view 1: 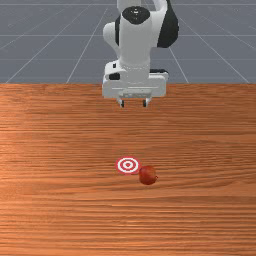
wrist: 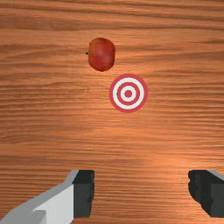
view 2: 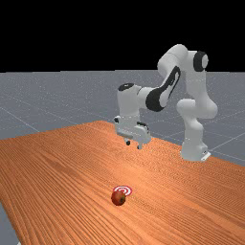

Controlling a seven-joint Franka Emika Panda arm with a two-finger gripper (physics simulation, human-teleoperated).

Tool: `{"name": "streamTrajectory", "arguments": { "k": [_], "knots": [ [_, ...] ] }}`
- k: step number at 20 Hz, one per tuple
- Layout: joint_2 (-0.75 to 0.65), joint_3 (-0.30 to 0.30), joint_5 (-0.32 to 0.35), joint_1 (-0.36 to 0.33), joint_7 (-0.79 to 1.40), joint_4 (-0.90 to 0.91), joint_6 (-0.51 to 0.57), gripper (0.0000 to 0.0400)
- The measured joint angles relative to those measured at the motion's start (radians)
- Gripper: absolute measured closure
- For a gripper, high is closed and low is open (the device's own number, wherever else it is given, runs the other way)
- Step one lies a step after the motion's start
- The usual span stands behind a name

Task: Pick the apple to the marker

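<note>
Apple [view 1: 148, 175], round, glossy and red, sits on a table [view 1: 50, 210] of orange-brown wood. Front view: the landmark is the marker [view 1: 128, 165], a flat disc of red and white rings. The apple is just beside it, toward the front view's right and slightly nearer the camera. Beyond the marker, farther from the camera, a white and grey robot arm [view 1: 135, 47] holds its two-finger gripper [view 1: 133, 104] above the wood, the dark-tipped fingers spread and gripping nothing.

Far view: the arm reaches in from the right of the marker, its hand raised well above the table and back from the disc. The apple overlaps the marker's near edge in this line of sight.

Wrist view: a strip of wood separates apple and marker, so they are near but apart. The marker lies between the apple and the wide-open fingers, and the apple's small dark stem points away from the marker.

Likely trouble: going straight down from here would bring the fingers to bare wood, short of the marker and the apple. If the hand comes down off-centre, one fingertip could knock the round fruit and roll it farther from the marker. A shallow pinch on its curved top could slip during the lift, and letting go too high could send it rolling off the marker.
</note>
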Motion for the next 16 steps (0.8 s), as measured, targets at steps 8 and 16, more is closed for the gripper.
{"name": "streamTrajectory", "arguments": {
  "k": [8, 16],
  "knots": [
    [0.411, 0.045, 0.042, 0.033, 0.061, 0.442, -0.012, 0.0002],
    [0.662, 0.037, 0.038, 0.026, 0.087, 0.661, -0.032, 0.0]
  ]
}}
